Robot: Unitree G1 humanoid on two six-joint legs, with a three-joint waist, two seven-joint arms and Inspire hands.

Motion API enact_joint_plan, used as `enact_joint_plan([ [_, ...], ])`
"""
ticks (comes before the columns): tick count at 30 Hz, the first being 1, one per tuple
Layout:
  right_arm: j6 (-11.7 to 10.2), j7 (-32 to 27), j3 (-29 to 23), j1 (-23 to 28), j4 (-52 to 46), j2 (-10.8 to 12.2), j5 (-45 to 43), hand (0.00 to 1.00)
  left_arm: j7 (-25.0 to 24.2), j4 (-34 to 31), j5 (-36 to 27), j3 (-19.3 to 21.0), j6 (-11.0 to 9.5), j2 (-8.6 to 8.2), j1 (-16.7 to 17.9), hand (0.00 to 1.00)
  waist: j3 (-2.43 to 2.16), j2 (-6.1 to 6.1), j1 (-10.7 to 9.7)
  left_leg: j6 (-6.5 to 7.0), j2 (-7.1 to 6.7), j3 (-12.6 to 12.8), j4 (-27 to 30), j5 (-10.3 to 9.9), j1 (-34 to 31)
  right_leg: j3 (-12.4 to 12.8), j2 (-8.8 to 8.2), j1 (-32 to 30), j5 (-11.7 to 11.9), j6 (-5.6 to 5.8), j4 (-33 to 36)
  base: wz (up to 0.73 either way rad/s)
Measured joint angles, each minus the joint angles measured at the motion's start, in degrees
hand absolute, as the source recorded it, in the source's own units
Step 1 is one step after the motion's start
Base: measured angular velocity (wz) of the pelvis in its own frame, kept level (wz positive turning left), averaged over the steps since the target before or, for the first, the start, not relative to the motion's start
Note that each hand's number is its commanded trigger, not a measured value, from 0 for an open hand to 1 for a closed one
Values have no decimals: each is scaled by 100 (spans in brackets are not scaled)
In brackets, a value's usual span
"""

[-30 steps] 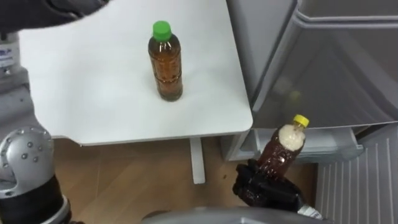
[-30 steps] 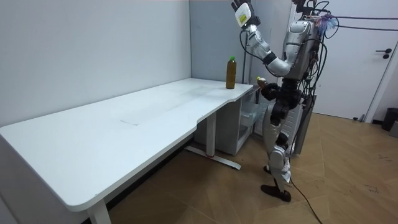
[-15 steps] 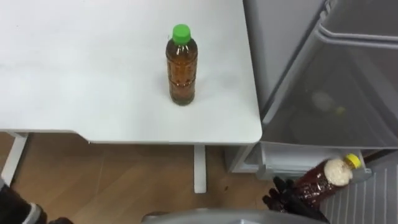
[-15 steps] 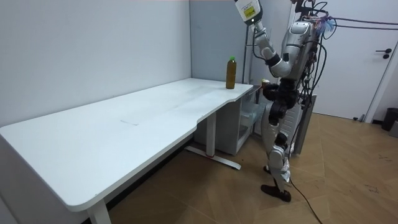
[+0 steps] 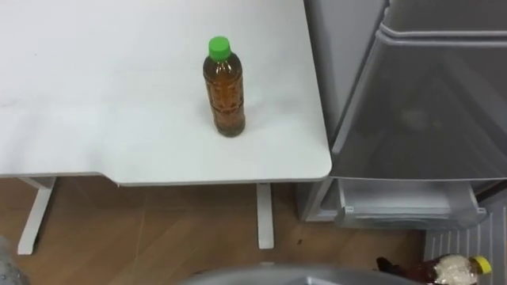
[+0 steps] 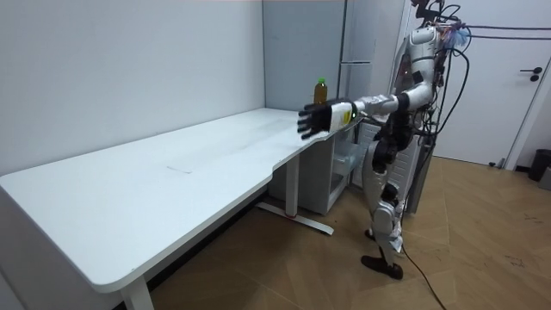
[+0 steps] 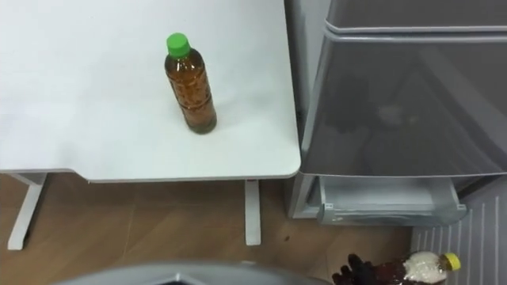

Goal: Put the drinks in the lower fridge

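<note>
The right hand (image 7: 355,275) is clenched round the lower end of the yellow-capped bottle (image 7: 416,269), held low and tipped nearly flat before the fridge (image 7: 396,95), likely to slide it into the open lower drawer (image 7: 388,207); the green-capped bottle (image 7: 190,83) stands upright on the table (image 7: 79,119), not yet taken; the left hand (image 6: 314,120) stretches out level, fingers spread and holding nothing, perhaps for balance
</note>
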Motion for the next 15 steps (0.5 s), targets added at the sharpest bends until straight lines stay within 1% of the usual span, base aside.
enact_joint_plan([
  [1, 2, -55, 3, -49, 2, 0, 48, 100, 0, 156, -24, -29, 2, -16, 10, 0, 10, -16, -2, 1, -1, -1, 0, 0, 0, -1, 2, -1, -1, 2, 1, 0],
  [2, 4, -167, 4, -149, 3, 0, 150, 100, 18, 482, -62, -80, 6, -39, 16, 0, 2, -5, -5, 1, -2, -3, -9, -1, 2, -10, 2, 4, -2, 4, 1, 0],
  [3, 5, -269, 4, -251, 1, -18, 250, 100, 18, 849, -190, -125, 9, -36, 17, 0, 17, -31, -10, 6, -3, -3, -40, 1, 6, -11, 2, 10, -3, 5, -2, 0],
  [4, 6, -316, 4, -295, -1, -34, 305, 100, 23, 1040, -254, -161, 11, -36, 19, 0, 12, -22, -13, 8, -4, -3, -53, 3, 13, -14, 2, 20, -3, 5, -5, 0],
  [5, 8, -391, 4, -369, 9, -74, 489, 100, 25, 1451, -333, -249, 12, -36, 27, 0, 33, -53, -11, 8, -5, -4, -69, 2, 38, -16, 3, 41, -8, 13, -9, 0],
  [6, 9, -456, 2, -452, 11, -118, 685, 100, 37, 1807, -439, -370, 28, -47, 65, 0, 29, -31, -19, 9, -8, 0, -93, 2, 65, -14, 3, 52, -12, 19, -12, 0],
  [7, 8, -491, -2, -494, 10, -138, 751, 100, 49, 1928, -467, -425, 48, -70, 103, 0, 30, -28, -39, 9, -9, -2, -102, 2, 72, -15, 4, 56, -14, 22, -15, 0],
  [8, 8, -569, -1, -567, 10, -164, 889, 100, 59, 2042, -552, -477, 110, -134, 168, 0, 22, -12, -46, 9, -8, -12, -114, 2, 80, -19, 8, 67, -18, 25, -19, 5],
  [9, 8, -639, 20, -631, 8, -186, 1069, 100, 51, 2180, -691, -535, 128, -166, 198, 0, 40, -30, -27, 9, -4, -16, -135, 2, 99, -34, 10, 89, -24, 25, -20, 4],
  [10, 8, -653, 25, -653, 8, -196, 1188, 100, 22, 2323, -735, -575, 128, -161, 186, 0, 41, -31, -3, 9, -2, -16, -136, 2, 101, -36, 12, 108, -24, 25, -15, 3],
  [11, 5, -681, 46, -708, 8, -234, 1395, 100, -82, 2709, -730, -634, 142, -153, 161, 0, 33, 6, 16, 9, -2, -16, -136, 2, 100, -50, 7, 120, -24, 25, -13, 0],
  [12, 6, -690, 58, -738, 9, -256, 1464, 100, -136, 2900, -732, -643, 175, -155, 148, 0, 36, 8, 9, 9, -4, -15, -136, 2, 100, -55, 2, 120, -25, 27, -13, 0],
  [13, 16, -695, 71, -793, 10, -291, 1539, 100, -207, 3212, -727, -690, 271, -155, 165, 0, 44, 13, -8, 9, -7, -14, -136, 2, 100, -60, 3, 117, -31, 33, -11, 0],
  [15, 61, -696, 149, -824, 19, -388, 1536, 100, -345, 3728, -722, -749, 424, -155, 207, 0, 45, 40, -20, 14, -14, -19, -140, -2, 97, -60, -3, 120, -52, 37, -10, 0],
])
